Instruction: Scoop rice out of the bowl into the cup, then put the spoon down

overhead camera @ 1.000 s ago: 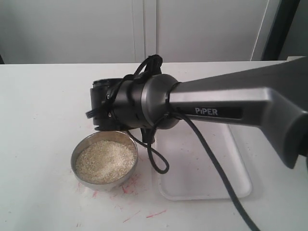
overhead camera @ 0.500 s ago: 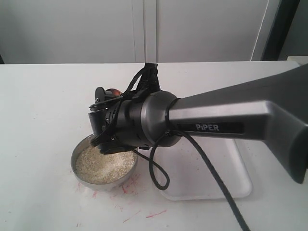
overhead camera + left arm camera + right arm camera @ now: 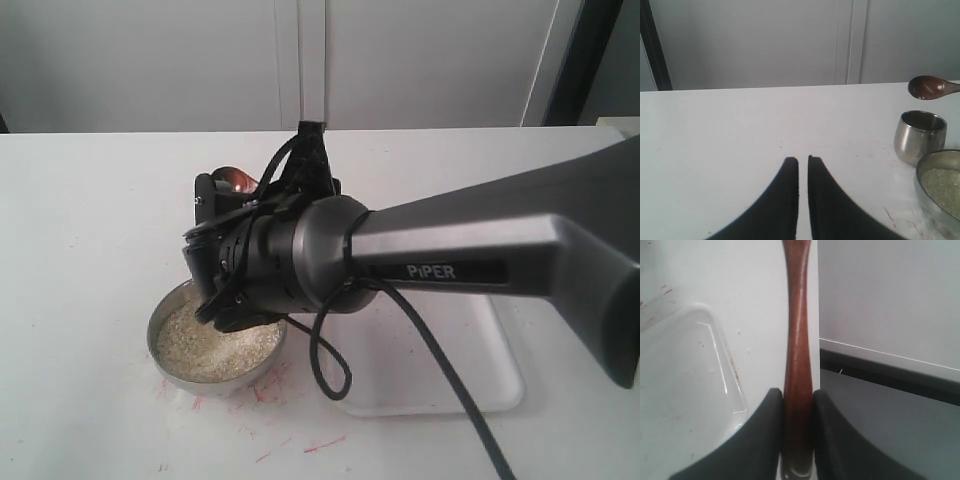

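Spoon (image 3: pixel 798 315) was clamped in the right gripper (image 3: pixel 798 392), its head raised near the cup (image 3: pixel 920 136) and bowl (image 3: pixel 215 385); the left gripper (image 3: pixel 803 161) was nearly closed, empty.

one bowl (image 3: pixel 926 167), one cup (image 3: pixel 920 137), one spoon (image 3: pixel 927 87), one tray (image 3: pixel 440 392), one left gripper (image 3: pixel 803 160) and one right gripper (image 3: pixel 798 392) are showing.

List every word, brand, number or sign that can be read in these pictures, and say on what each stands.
"PiPER": white letters on a dark strip along the right arm.
No other text is readable in any view; the red marks on the table are smears, not writing.
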